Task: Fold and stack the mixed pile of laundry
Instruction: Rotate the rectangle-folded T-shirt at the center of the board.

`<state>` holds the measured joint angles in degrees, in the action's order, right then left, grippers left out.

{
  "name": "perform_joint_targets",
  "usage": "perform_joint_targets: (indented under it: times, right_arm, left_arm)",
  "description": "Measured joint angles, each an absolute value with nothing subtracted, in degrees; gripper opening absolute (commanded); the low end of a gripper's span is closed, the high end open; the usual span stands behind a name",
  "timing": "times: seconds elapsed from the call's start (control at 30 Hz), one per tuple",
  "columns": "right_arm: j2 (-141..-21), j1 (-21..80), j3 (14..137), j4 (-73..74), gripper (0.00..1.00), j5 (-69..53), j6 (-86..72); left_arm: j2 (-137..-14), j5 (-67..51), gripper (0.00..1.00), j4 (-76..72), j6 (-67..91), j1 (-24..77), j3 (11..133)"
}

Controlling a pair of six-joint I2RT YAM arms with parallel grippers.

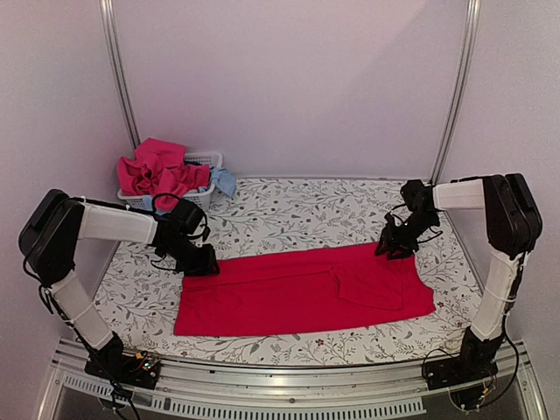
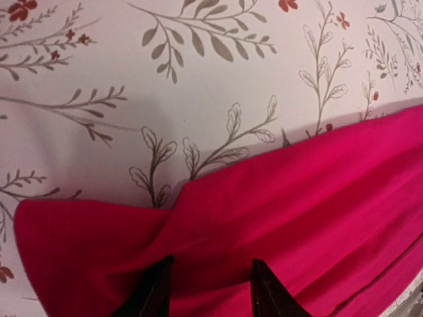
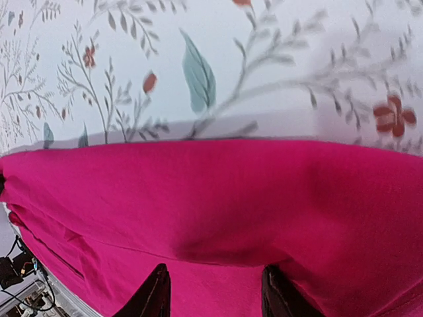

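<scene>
Top external view takes in the whole counter (image 1: 289, 206), which neither wrist camera does. Well behind the left pincer (image 1: 199, 261), at the counter's back left corner, stands the basket (image 1: 203, 198) with the pile (image 1: 157, 171) heaped in it: red and pink pieces, and a blue cloth (image 1: 224, 182) hanging over the right rim. The left pincer sits at the far left corner of the red cloth (image 1: 297, 293). This cloth lies spread flat from there across to the right pincer (image 1: 395, 248), which is on its far edge. A folded flap (image 1: 372, 284) lies on the cloth just nearside of the right pincer. From up here both sets of fingers are too dark and small to read.

Left wrist view fills that in. The two fingertips (image 2: 153, 290) stand apart, down on the red cloth, with its rounded corner to their left and a pucker just ahead of them. Leaf-printed counter lies beyond. Whether they pinch a fold I cannot tell.

Right wrist view gives the same for its side. The fingertips (image 3: 153, 294) are apart and red cloth swells in a soft bulge across the gap. The cloth's straight edge lies ahead, with printed counter past it. Grip or mere touch, I cannot tell.
</scene>
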<state>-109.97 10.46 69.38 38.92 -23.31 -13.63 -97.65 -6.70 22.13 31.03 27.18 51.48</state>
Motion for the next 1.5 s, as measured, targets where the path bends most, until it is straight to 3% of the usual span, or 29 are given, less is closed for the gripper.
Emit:
perform_joint_targets:
  times: [0.27,0.37,0.53,0.83,1.03,1.23,1.5]
  right_arm:
    - [-130.39,11.53,102.39,43.55,0.46,-22.55,-9.52]
    - [-132.20,11.75,106.91,44.45,0.47,-23.05,-8.71]
    - [-124.79,11.84,100.44,45.04,0.47,-23.33,-9.26]
    - [-97.19,12.01,69.21,43.72,0.45,-23.05,-14.66]
    - [-96.51,12.01,56.80,41.80,0.44,-22.59,-18.33]
    - [-102.39,11.81,60.25,41.39,0.43,-21.39,-18.87]
    - [-120.70,11.73,87.20,46.83,0.40,-14.35,-13.39]
  left_arm:
    - [-89.69,-8.32,0.52,27.86,35.75,28.88,46.81]
    - [-86.52,-7.18,0.53,30.48,36.56,28.88,48.42]
    - [-87.96,-5.76,0.51,30.96,34.28,28.99,56.47]
    - [-101.91,-4.10,0.50,30.85,26.13,31.92,67.85]
    - [-106.30,-3.55,0.50,31.22,23.66,33.43,70.83]
    - [-106.04,-3.03,0.50,31.20,23.59,33.50,70.74]
    - [-99.79,0.43,0.51,32.45,25.19,33.47,66.11]
